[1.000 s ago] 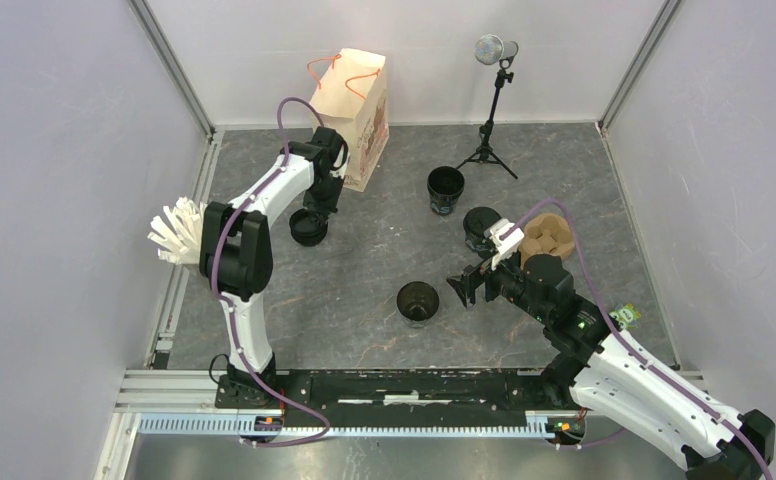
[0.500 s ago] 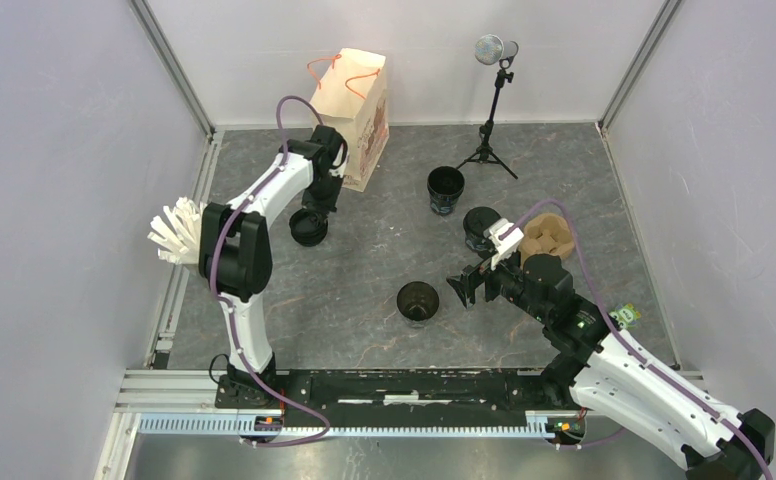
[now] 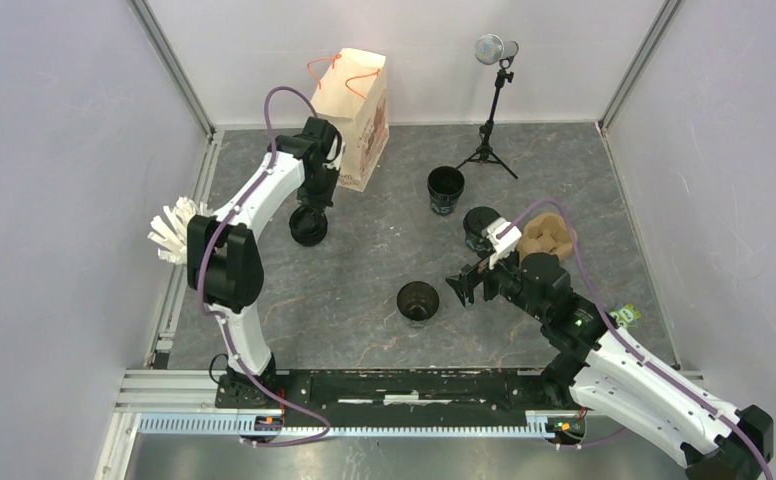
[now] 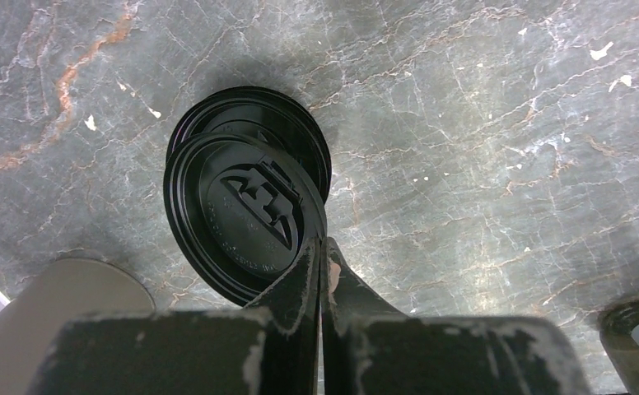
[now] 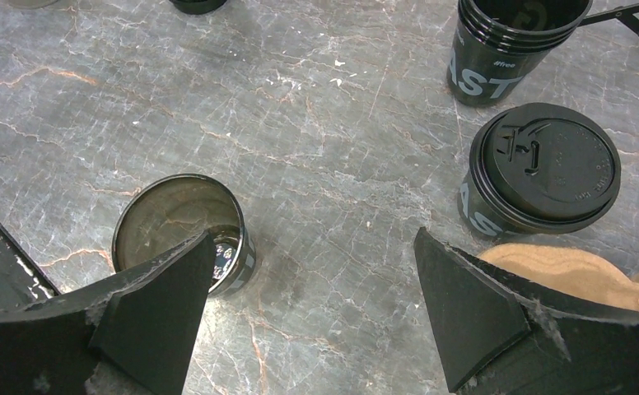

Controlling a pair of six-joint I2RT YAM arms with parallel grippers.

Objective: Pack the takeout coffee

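Enclosing grey marbled tabletop (image 3: 364, 260), white walls (image 3: 54, 150); left pincer (image 4: 316, 251) grips lid (image 4: 242, 214), right pincer (image 5: 314, 239) released.

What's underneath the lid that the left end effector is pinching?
Another black lid: only its far part shows past the held one.

My left fingers (image 3: 311, 197) hang over a black lid (image 3: 307, 228) just in front of the paper bag (image 3: 356, 110). My right fingers (image 3: 466, 281) are spread between an open cup (image 3: 417, 300), nearer the arm bases, and a lidded cup (image 3: 480, 227) just beside the pulp carrier (image 3: 548, 236). A second open cup (image 3: 445, 189) stands near the tripod stand (image 3: 492, 140) on the grey worktop (image 3: 374, 255).
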